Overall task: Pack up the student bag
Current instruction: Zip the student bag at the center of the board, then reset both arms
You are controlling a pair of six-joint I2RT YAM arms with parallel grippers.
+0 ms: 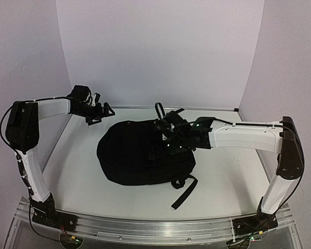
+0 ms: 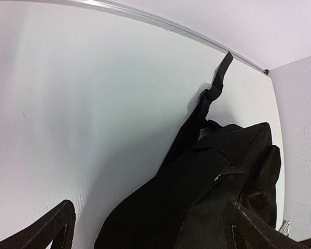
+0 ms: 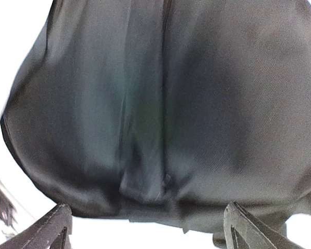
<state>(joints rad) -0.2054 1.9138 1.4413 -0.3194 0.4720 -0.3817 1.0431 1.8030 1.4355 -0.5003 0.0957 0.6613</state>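
White table (image 1: 78, 179) w/ plain pale-lilac walls (image 1: 160, 52) behind

Bright, even light casts soft shadows on the white table (image 1: 78, 171), while the right wrist's close view of the student bag (image 3: 160, 104) seems blurred.

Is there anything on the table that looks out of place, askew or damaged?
Nothing looks spilled or damaged. The student bag lies flat on the table. The only untidy details are two loose straps, which trail out from the bag, one toward the near edge and one toward the back wall.
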